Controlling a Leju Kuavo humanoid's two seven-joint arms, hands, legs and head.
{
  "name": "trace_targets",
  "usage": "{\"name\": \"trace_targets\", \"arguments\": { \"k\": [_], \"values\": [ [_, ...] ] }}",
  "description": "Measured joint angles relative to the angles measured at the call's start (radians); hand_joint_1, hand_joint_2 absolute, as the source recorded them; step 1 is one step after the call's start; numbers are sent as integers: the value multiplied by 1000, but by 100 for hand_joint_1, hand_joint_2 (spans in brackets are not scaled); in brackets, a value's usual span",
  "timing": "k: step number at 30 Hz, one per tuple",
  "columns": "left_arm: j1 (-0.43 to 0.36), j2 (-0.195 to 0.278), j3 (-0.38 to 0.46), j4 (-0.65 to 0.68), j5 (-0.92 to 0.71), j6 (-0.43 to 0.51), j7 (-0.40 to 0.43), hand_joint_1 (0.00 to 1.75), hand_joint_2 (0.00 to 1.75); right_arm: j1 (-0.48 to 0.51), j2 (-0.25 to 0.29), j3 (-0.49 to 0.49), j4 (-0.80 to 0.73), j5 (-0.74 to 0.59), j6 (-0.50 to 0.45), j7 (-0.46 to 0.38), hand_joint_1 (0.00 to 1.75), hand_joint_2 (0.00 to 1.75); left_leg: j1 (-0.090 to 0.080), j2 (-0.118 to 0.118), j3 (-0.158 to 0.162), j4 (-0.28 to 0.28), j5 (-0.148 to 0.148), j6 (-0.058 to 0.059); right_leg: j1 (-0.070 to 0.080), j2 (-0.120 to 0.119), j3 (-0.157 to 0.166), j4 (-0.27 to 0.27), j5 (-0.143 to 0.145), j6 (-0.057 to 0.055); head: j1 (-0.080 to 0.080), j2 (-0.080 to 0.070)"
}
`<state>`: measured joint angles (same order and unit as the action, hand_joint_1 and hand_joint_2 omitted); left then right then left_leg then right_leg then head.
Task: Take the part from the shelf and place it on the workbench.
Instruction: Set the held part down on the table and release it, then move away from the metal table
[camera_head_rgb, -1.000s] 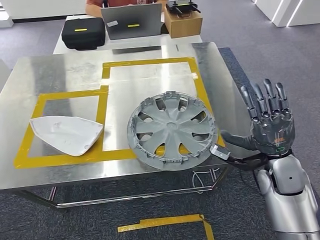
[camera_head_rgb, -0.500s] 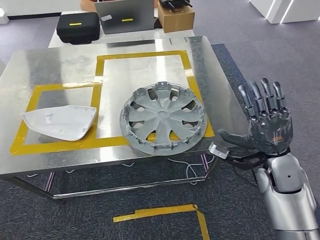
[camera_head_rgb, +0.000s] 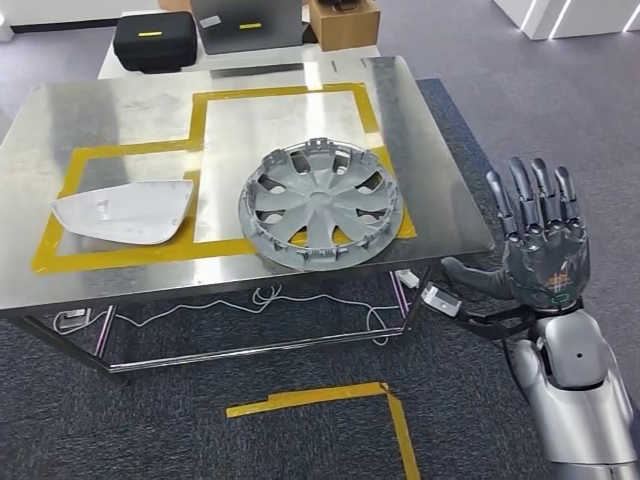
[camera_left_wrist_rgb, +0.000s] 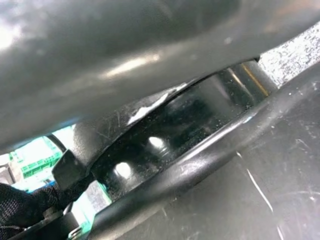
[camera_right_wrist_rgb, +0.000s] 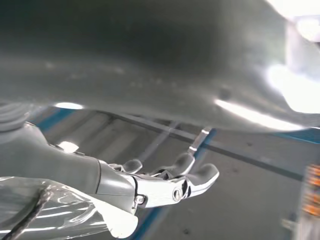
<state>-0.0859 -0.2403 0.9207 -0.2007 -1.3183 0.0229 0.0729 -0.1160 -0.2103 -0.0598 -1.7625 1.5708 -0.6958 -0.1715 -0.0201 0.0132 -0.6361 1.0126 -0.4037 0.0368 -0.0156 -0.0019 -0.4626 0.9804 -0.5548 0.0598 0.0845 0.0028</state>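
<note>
A grey wheel cover (camera_head_rgb: 321, 203) lies flat on the steel workbench (camera_head_rgb: 113, 110), over the yellow tape lines near the front right. A white curved part (camera_head_rgb: 121, 211) lies to its left inside the taped area. My right hand (camera_head_rgb: 542, 245) is raised beside the bench's right front corner, off the table, fingers spread upward and thumb out toward the bench, holding nothing. In the right wrist view the right hand's fingers (camera_right_wrist_rgb: 177, 182) stick out with nothing in them.
A black case (camera_head_rgb: 155, 38), a grey laptop (camera_head_rgb: 245, 22) and a cardboard box (camera_head_rgb: 343, 20) stand on a table behind the bench. Cables (camera_head_rgb: 264, 298) hang under the front edge. Yellow tape (camera_head_rgb: 340, 400) marks the carpet in front.
The whole picture has shifted: the bench now sits farther off and higher in the view, so the camera has backed away. My right hand stays raised and spread, apart from the wheel cover.
</note>
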Motion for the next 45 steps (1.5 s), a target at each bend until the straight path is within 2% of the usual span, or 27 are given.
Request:
{"name": "trace_targets", "arguments": {
  "k": [2,3,5,7,9,10,12,14,16,18,19,22,23,25,27,29,31,32,33,35,37,38,39,40,42,44,45],
  "values": [
    [2,0,1,0,4,1,0,0,0,21,0,0,4,0,0,52,0,0,1,-2,-5,4,8,-9,0,-2,-16,-1,8,-18,-1,0],
    [4,1,1,0,6,2,0,0,0,30,1,0,6,0,0,67,0,0,2,-3,-11,13,-7,-16,-1,-3,-24,0,16,-28,-2,0],
    [5,1,2,0,11,3,-1,0,0,52,7,-4,13,0,0,84,0,0,7,-6,-31,85,-94,-29,-3,-4,-42,0,37,-44,-6,0],
    [4,1,2,0,17,4,-2,0,0,80,20,-15,26,-6,0,92,0,0,12,-7,-54,214,-191,-38,-3,-4,-66,2,61,-49,-8,0],
    [4,0,5,0,27,7,-2,0,0,112,39,-40,52,-39,0,73,0,0,14,-7,-45,283,-203,-39,-2,-5,-96,6,83,-48,-8,0],
    [4,0,6,0,35,10,-3,0,0,129,50,-62,69,-74,0,44,0,0,14,-7,-19,265,-181,-37,-2,-5,-110,8,92,-47,-8,0],
    [4,-2,8,0,55,18,-3,0,0,170,78,-131,105,-161,0,-37,0,0,13,-12,79,138,-138,-27,0,-7,-132,11,108,-42,-7,0],
    [3,-5,8,0,70,21,-3,0,0,201,101,-199,135,-215,0,-84,0,0,10,-20,169,0,-135,-16,1,-9,-143,13,124,-33,-6,0],
    [4,-6,8,0,80,22,-3,0,0,203,121,-244,180,-217,0,-102,0,0,6,-21,191,-46,-140,-9,1,-5,-148,9,143,-21,-8,0],
    [3,-7,8,0,89,26,-3,0,0,185,152,-307,275,-207,-1,-145,0,0,9,-14,177,-50,-119,2,-1,0,-153,9,142,-9,-10,0],
    [2,-8,9,1,93,30,-3,0,0,171,168,-351,349,-202,0,-166,0,0,11,-11,166,-53,-106,10,-1,0,-163,27,114,-4,-9,0],
    [1,-11,17,1,103,50,-3,0,0,124,198,-513,658,-177,2,-159,0,0,9,-11,119,-55,-66,26,-2,1,-211,190,-33,5,-5,0],
    [3,-11,21,1,105,56,-3,0,0,115,200,-560,769,-167,6,-134,0,0,7,-12,101,-53,-54,27,-2,1,-220,252,-56,7,-4,0],
    [6,-13,26,1,107,67,-3,0,0,108,204,-632,969,-147,29,-78,0,0,6,-12,65,-44,-32,24,0,1,-202,303,-26,7,-4,0],
    [5,-14,28,1,107,74,-6,0,0,107,212,-675,1137,-120,88,-18,0,0,6,-10,35,-30,-17,18,1,0,-115,220,26,1,-4,0],
    [0,-16,29,1,106,76,-12,0,0,102,227,-696,1259,-100,205,55,0,0,3,-5,16,-12,-5,8,4,-1,3,63,12,-8,-4,0],
    [-4,-17,29,1,103,78,-19,0,0,97,252,-713,1349,-100,340,128,0,0,1,0,5,-4,11,-4,9,0,51,-21,-15,-19,-4,0],
    [-5,-16,29,1,101,80,-22,0,0,96,269,-722,1386,-107,392,158,0,0,2,1,1,-3,19,-10,8,0,44,-28,-14,-27,-5,0],
    [-4,-16,29,1,99,81,-24,0,0,96,284,-733,1417,-116,430,180,0,0,5,0,-3,0,14,-17,8,-2,34,-26,-5,-34,-5,0],
    [1,-14,30,1,96,83,-28,0,0,95,311,-751,1462,-131,479,204,0,0,9,-5,-21,52,-57,-33,5,-6,11,-26,18,-51,-8,0],
    [2,-12,30,1,94,84,-33,0,0,88,329,-765,1491,-138,506,209,0,0,13,-8,-45,172,-165,-46,5,-8,-18,-24,42,-59,-12,0],
    [2,-11,30,1,94,84,-35,0,0,85,334,-770,1502,-139,514,210,0,0,16,-8,-51,233,-194,-51,5,-9,-33,-22,54,-58,-12,0],
    [2,-11,30,1,93,84,-36,0,0,82,338,-774,1512,-140,519,212,0,0,18,-8,-47,273,-198,-54,5,-10,-48,-19,66,-58,-12,0],
    [2,-10,30,1,93,84,-36,0,0,80,341,-778,1521,-140,523,213,0,0,20,-8,-30,283,-180,-56,5,-11,-65,-13,77,-57,-12,0],
    [2,-9,30,1,92,84,-36,0,0,76,344,-785,1533,-140,531,211,0,0,26,-9,52,198,-126,-56,5,-11,-99,1,97,-53,-12,0],
    [0,-9,30,1,92,84,-37,0,0,72,346,-790,1540,-137,538,201,0,0,26,-12,154,49,-126,-49,6,-9,-126,14,112,-43,-12,0],
    [-1,-9,30,1,92,85,-38,0,0,70,348,-791,1543,-135,538,195,0,0,24,-14,184,-2,-136,-43,7,-9,-133,17,120,-37,-12,0]
  ]
}}
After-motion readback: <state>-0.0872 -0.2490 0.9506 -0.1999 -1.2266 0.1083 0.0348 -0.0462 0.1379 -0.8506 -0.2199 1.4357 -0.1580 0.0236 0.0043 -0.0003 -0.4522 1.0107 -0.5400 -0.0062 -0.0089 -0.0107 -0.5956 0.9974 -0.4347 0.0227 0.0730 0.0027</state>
